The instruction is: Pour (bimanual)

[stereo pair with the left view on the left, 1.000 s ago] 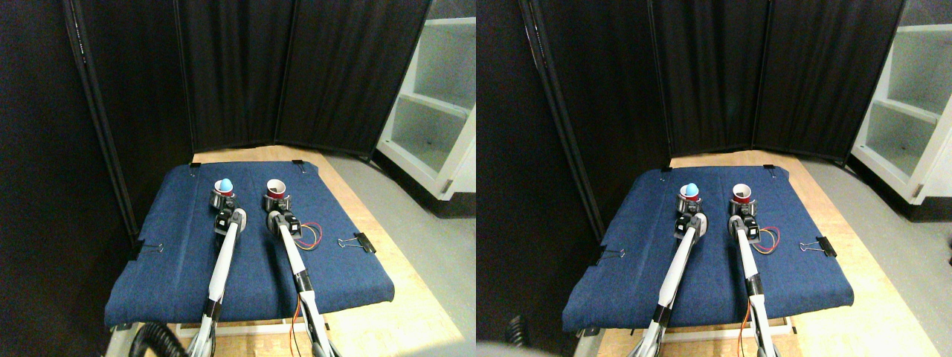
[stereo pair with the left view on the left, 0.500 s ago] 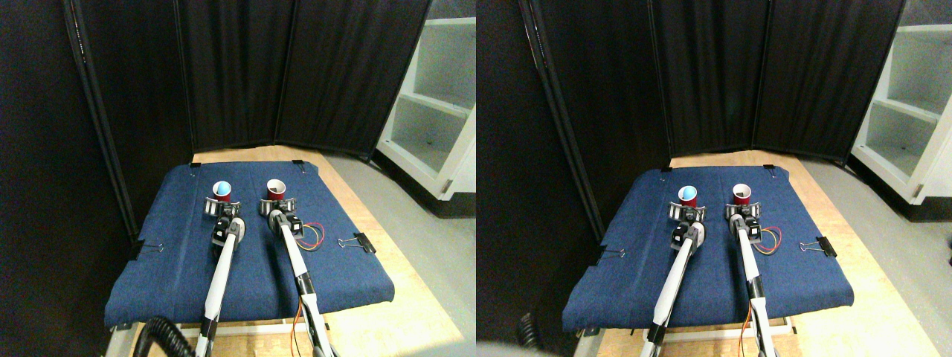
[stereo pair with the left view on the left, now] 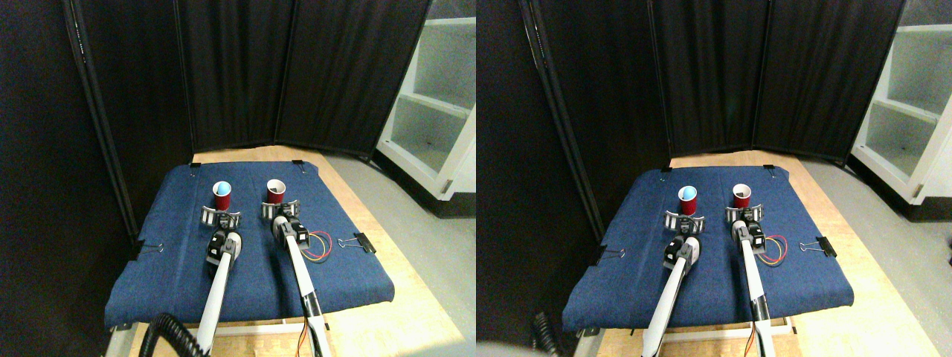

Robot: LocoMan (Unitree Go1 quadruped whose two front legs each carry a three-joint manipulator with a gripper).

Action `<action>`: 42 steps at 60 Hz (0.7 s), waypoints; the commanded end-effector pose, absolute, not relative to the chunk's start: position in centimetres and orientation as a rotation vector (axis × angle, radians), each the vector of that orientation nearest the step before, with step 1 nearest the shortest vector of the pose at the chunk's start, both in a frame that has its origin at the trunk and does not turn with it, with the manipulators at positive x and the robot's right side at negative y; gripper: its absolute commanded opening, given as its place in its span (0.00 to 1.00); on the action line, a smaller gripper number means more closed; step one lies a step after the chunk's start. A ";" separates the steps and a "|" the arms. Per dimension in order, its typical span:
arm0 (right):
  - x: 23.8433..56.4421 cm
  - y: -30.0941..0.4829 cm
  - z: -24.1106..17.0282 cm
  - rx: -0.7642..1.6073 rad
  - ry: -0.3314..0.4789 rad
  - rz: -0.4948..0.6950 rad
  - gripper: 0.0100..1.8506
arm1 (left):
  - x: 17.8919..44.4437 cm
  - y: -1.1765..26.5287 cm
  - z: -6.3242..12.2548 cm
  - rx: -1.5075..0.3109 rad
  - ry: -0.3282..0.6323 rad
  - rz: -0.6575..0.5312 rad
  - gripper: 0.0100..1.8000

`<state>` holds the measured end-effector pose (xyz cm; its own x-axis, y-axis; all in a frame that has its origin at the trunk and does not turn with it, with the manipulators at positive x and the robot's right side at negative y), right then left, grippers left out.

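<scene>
Both cups are standing upright on the blue cloth, side by side and apart: left cup shows a blue fill or ball at its mouth, right cup looks red-and-white inside, contents not resolvable. Change over the last second: both arms pulled back toward the robot. A second ago each gripper was wrapped around its cup at the base; half a second ago the jaws were spread and just at the cups; now the left gripper sits clear in front of the left cup with jaws splayed wide, holding nothing, and the right gripper is just in front of the right cup, jaws also spread and empty, though it's closer, maybe near touching the cup base, can't tell. Cups stayed put through the release, no tip, no slide. The blue item also looks lower in the left cup than a second ago, when it domed above the rim. My read: this is either the end of an episode (cups set down and let go) or a reset before regrasp; no pour is in progress. Coloured wires lie beside the right arm, binder clip at the cloth edge, both well clear of the cups.
</scene>
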<state>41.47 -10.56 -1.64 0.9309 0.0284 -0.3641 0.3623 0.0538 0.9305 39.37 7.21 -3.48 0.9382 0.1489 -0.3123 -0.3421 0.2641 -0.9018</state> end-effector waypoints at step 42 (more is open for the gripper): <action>38.8 -10.3 2.1 1.314 0.225 -0.086 0.56 | 35.7 9.6 0.0 -0.741 0.230 0.034 0.63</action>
